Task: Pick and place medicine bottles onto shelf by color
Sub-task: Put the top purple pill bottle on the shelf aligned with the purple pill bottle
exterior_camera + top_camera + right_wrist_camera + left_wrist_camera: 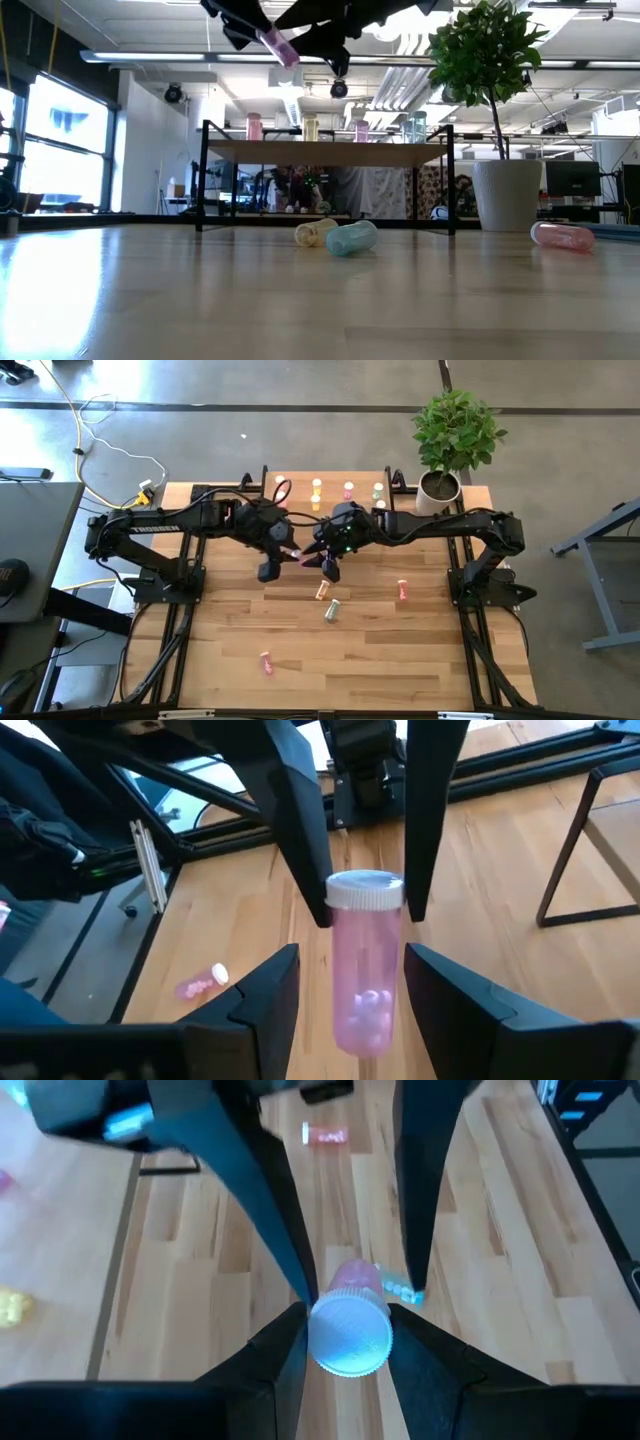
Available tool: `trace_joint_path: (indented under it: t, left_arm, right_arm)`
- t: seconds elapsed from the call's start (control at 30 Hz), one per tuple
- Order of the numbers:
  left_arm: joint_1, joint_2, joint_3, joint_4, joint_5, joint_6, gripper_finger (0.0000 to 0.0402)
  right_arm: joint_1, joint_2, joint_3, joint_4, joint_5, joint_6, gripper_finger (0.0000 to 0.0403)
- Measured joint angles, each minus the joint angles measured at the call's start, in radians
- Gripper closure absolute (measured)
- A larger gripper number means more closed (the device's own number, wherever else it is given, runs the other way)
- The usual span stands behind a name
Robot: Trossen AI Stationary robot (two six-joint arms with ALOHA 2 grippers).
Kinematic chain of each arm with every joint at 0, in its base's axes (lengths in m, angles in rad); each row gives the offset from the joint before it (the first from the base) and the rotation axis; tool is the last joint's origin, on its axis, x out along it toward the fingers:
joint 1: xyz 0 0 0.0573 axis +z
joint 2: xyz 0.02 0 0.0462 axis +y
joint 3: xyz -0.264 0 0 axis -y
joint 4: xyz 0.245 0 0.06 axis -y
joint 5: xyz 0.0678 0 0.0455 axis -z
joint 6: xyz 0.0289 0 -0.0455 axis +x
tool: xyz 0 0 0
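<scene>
Now, from the high view, the left gripper (287, 552) and right gripper (318, 557) meet nose to nose over mid-table, the pink bottle (296, 555) spanning between them, its long axis along the line from one to the other. Low view: that bottle (279, 47) hangs tilted, high above the shelf (325, 152), which lies beyond. Left wrist view: the left fingers are closed on its white-capped end (349, 1334). Right wrist view: the right fingers (268, 988) sit beside the bottle's lower body (364, 975), gaps showing, not yet squeezing. A handover, I judge; the right arm takes it next.
</scene>
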Motion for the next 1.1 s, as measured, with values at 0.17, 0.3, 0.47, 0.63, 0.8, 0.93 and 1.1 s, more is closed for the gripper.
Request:
trace_joint_path:
  t: [0.17,0.3,0.47,0.63,0.8,0.93,1.1]
  left_arm:
    - [0.000,0.000,0.000,0.018,0.000,0.000,0.0284]
    - [-0.002,0.000,0.000,0.018,0.000,0.001,0.0284]
    - [-0.003,0.000,0.000,0.034,0.000,0.001,0.0284]
    - [-0.003,0.000,0.000,0.036,-0.015,0.001,0.0284]
    - [-0.003,0.000,-0.001,0.036,-0.019,0.000,0.0284]
    - [-0.003,0.000,-0.001,0.036,-0.020,-0.002,0.0284]
    - [-0.003,0.000,-0.001,0.036,-0.017,-0.001,0.0282]
  right_arm:
    - [0.000,0.000,0.000,-0.005,0.001,0.002,0.0231]
    - [0.000,0.000,0.000,-0.006,0.002,0.003,0.0236]
    - [-0.004,0.000,0.000,-0.006,-0.001,0.006,0.0263]
    - [-0.006,0.000,0.000,-0.006,-0.004,0.023,0.0292]
    - [-0.006,-0.001,0.000,-0.007,-0.006,0.023,0.0314]
    - [-0.006,-0.001,0.000,-0.007,-0.007,0.026,0.0319]
    - [-0.006,-0.001,0.000,-0.007,-0.007,0.028,0.0320]
